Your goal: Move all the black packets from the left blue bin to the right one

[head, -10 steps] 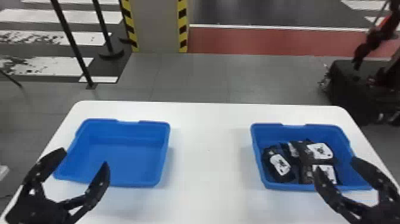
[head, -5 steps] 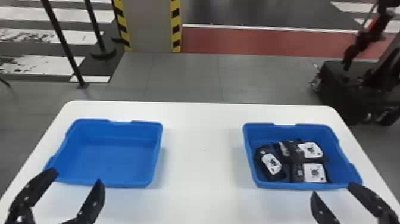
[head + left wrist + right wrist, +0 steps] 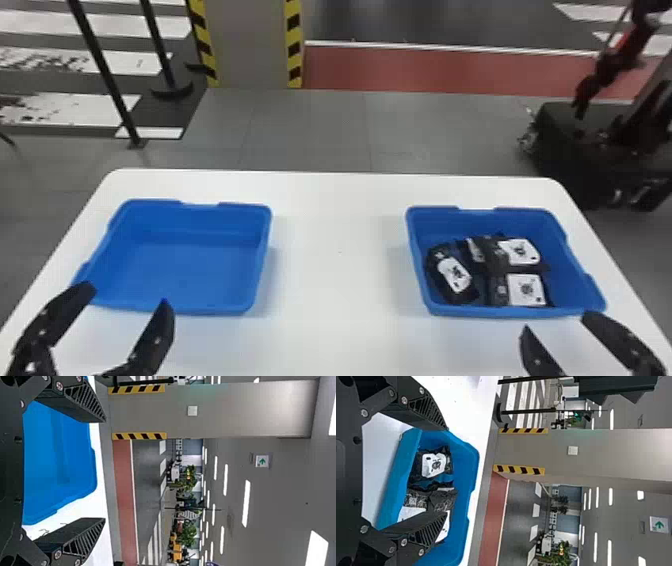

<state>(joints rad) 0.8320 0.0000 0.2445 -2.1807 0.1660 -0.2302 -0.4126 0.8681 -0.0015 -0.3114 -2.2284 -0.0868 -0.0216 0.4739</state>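
My left gripper stands open over the near edge of the left blue bin, whose floor is bare. Several black packets with white labels lie bunched in the right blue bin, one black packet leaning at its left side. Just off that bin's near right corner, my right gripper is open with nothing between its fingers. In the left wrist view the open left gripper faces the left bin. In the right wrist view the right gripper is spread, with a black packet in the bin beyond.
Both bins stand on a white table, with a wide strip of tabletop between them. Behind the table are a striped pillar, black posts at the left and a dark machine at the right.
Both grippers have drawn back toward the near edge, and the right one is off the right bin's near side. The head view has shifted slightly. The packets lie as before.
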